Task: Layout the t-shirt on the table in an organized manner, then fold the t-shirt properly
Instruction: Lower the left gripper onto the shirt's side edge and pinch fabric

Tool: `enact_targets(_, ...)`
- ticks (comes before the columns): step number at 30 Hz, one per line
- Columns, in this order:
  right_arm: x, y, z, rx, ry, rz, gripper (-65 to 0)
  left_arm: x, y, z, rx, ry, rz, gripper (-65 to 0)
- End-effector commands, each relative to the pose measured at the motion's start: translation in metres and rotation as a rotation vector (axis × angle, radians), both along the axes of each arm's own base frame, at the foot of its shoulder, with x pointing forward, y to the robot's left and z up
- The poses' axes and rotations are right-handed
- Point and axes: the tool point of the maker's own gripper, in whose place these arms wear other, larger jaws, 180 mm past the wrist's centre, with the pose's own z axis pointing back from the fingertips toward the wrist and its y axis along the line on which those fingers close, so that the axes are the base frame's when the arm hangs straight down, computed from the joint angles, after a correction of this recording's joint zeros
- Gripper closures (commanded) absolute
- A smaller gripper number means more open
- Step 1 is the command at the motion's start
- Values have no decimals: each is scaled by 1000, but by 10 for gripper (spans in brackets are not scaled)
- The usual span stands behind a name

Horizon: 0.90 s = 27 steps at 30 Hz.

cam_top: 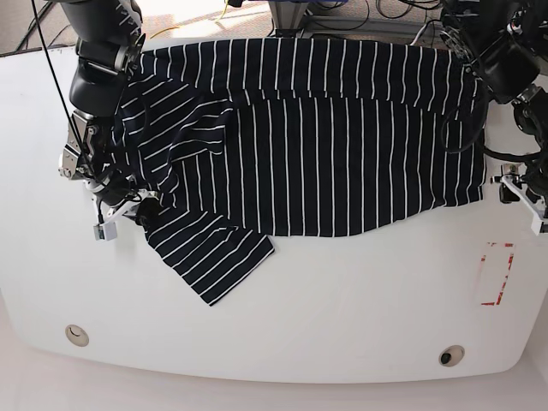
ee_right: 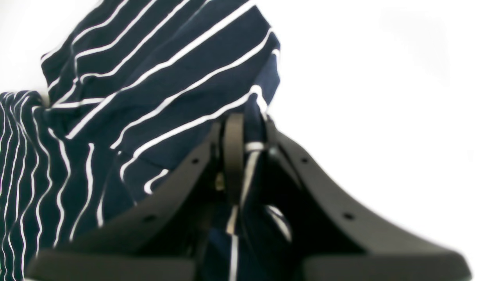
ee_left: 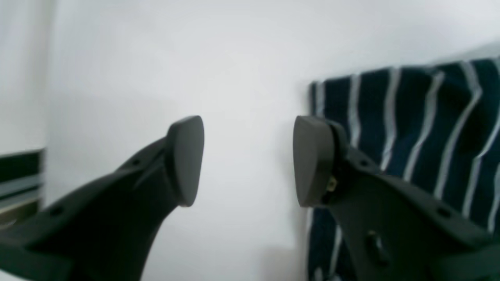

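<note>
The right tool (ee_right: 250, 128) is pinched tight on a fold of the t-shirt (cam_top: 325, 137) near one sleeve. The left tool (ee_left: 248, 160) is half open and holds nothing; it sits just beside the shirt's other side edge. There are two tools, one shirt, two small round fittings (cam_top: 76, 334) and one red box mark (cam_top: 497, 274). The shirt lies spread across the far half of the white surface (cam_top: 342, 325). One sleeve sticks out toward the near edge. The near half of the surface is bare white.
</note>
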Motion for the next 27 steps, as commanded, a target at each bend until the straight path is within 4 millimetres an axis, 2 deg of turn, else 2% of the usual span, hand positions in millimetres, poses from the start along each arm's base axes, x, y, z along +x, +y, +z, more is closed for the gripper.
enact_targets(1,-1,-5,-1,-36,29,13,-60,11,7,7,-5,-57,2,-343)
enact_targets(6,-2,-5,-2,-36,31,13,-60,17,-12,-19,-72,-32,-41,-343)
enact_targets(10,-2,-5,-2,-36,31,13,-60,27,-20,-24,-102,-33,-56,-343)
enact_targets(16,-4,-5,-4,-38,45,19,-60,31,-26,-33,-147,-19,-52,-343)
enact_targets(20,-3,-5,-3,-38,44,18,-60,38,-42,-44,-202,-6,-60,-343)
enact_targets(24,-3,-5,-3,-37,43,18,-60,35,-48,-53,-227,15,-62,-343)
enact_targets(27,-3,-5,-3,-35,42,17,-60,36,-65,-62,-250,33,-86,-343)
